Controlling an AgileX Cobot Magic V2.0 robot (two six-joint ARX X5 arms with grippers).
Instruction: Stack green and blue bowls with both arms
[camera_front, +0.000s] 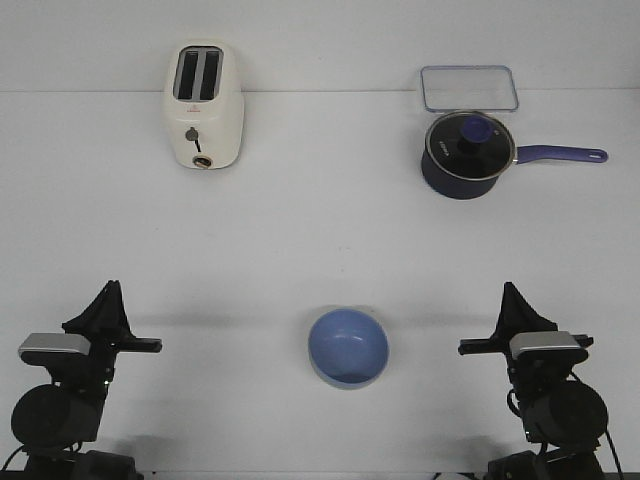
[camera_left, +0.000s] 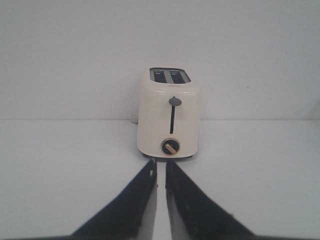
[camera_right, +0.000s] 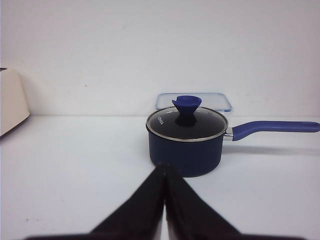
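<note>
The light blue bowl sits on the table at the front centre, between my two arms. A thin pale greenish edge shows under its near-left rim, so it appears nested in the green bowl, which is otherwise hidden. My left gripper is at the front left, well apart from the bowls and empty; in the left wrist view its jaws stand almost together with a thin slit. My right gripper is at the front right, empty, and fully shut in the right wrist view. Neither wrist view shows the bowls.
A cream toaster stands at the back left and faces the left gripper. A dark navy saucepan with glass lid and long handle is at the back right. A clear lidded container lies behind it.
</note>
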